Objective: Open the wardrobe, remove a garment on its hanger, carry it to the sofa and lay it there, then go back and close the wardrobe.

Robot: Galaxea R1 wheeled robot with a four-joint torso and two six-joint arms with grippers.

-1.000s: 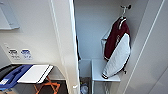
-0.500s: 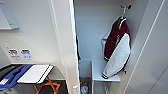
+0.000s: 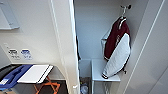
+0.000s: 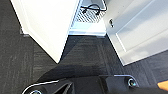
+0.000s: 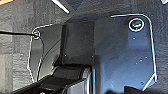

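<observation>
Change since the earlier frames: your left gripper has moved; the head view holds the same framing. Wardrobe [image 3: 75, 37]: both doors swung open in front of you. Garment [image 3: 117, 48]: maroon body, white sleeve, hanging inside at right, sleeve cuff reaching the white shelf [image 3: 98, 68]. Hanger [image 3: 123, 13]: hooked high on the wardrobe's right side. Folded papers and blue item [image 3: 15, 73]: at left, outside the wardrobe. Grippers: you cannot tell whether either is apart or together.
</observation>
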